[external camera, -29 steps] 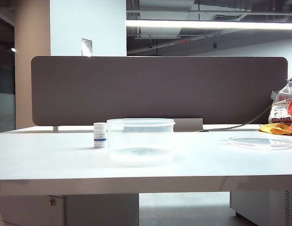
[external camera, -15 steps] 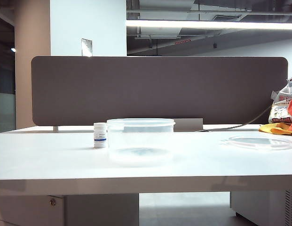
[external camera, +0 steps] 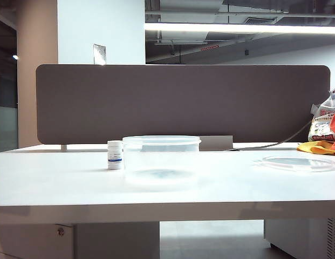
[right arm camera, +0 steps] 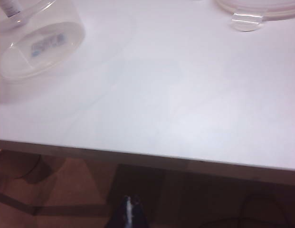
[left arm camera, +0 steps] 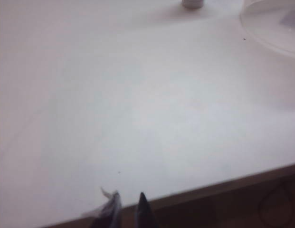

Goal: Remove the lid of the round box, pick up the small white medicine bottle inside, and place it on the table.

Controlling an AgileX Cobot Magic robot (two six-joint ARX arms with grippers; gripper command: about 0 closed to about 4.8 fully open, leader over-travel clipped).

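The small white medicine bottle (external camera: 115,155) stands upright on the table (external camera: 59,183), just left of the round box (external camera: 162,162), which is uncovered and holds nothing. The lid (external camera: 298,162) lies flat on the table at the right. Neither gripper shows in the exterior view. In the left wrist view my left gripper (left arm camera: 129,202) hangs over the table's front edge with a narrow gap between its tips and nothing in it; the bottle (left arm camera: 192,4) and the box (left arm camera: 275,23) lie far off. My right gripper (right arm camera: 130,202) is shut and empty, off the table's front edge, with the box (right arm camera: 38,42) and lid (right arm camera: 261,7) beyond.
A dark brown-grey partition panel (external camera: 183,102) runs along the back of the table. Bags and orange-yellow cloth (external camera: 326,129) sit at the far right, and a cable (external camera: 275,144) trails towards them. The lid's pull tab (right arm camera: 247,21) points towards the front edge.
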